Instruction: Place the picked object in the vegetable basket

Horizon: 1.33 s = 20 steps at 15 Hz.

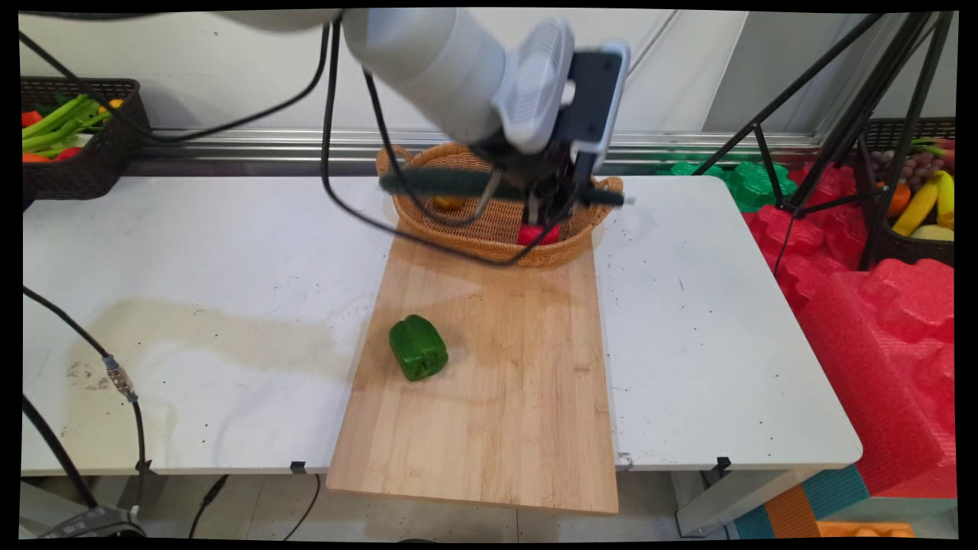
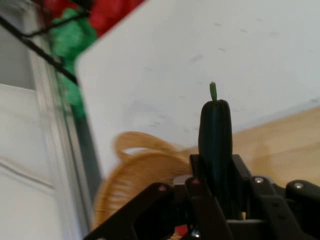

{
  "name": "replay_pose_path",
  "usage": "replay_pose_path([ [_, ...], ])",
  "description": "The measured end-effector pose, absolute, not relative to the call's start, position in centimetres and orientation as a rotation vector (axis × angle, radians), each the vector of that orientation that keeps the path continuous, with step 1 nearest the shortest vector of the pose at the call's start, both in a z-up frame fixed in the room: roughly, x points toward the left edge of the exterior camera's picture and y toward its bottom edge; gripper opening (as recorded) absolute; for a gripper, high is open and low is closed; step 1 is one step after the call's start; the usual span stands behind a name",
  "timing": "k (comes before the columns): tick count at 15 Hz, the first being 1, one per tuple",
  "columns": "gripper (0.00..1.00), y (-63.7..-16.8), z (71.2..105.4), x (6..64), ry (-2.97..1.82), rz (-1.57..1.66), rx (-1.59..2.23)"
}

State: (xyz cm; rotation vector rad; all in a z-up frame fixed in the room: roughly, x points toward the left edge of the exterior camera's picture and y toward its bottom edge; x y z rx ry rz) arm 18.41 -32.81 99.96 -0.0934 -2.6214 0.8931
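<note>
My gripper point(image 1: 547, 197) is shut on a long dark green cucumber point(image 1: 443, 182), which it holds level just above a woven wicker basket point(image 1: 489, 229) at the far end of a wooden cutting board point(image 1: 489, 382). In the hand view the cucumber point(image 2: 215, 130) sticks up between the fingers point(image 2: 196, 172) of the gripper point(image 2: 216, 187), stem tip on top, with the basket point(image 2: 135, 172) below it. A red piece point(image 1: 537, 234) and a small orange piece point(image 1: 448, 202) lie inside the basket. A green bell pepper point(image 1: 417, 347) lies on the board's left side, well apart from the gripper.
A black basket of vegetables point(image 1: 76, 141) stands at the back left. Right of the white table point(image 1: 726, 344) are black tripod legs point(image 1: 833, 122), red foam mats point(image 1: 879, 321) and a basket of fruit point(image 1: 921, 206). Black cables point(image 1: 328, 153) hang from the arm.
</note>
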Motion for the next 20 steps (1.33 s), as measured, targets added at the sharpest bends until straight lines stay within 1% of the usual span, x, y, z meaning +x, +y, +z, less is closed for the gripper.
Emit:
replay_pose_path([
  [4, 0.00, -35.8, 102.2, 19.1, -2.561, 0.971, -0.101],
  [7, 0.00, -39.0, 102.1, 19.7, -2.536, 0.996, -0.104],
  [12, 0.00, -43.9, 100.2, 20.3, -2.529, 0.990, -0.124],
  [20, 0.00, -51.0, 94.4, 21.5, -2.527, 0.908, -0.179],
])
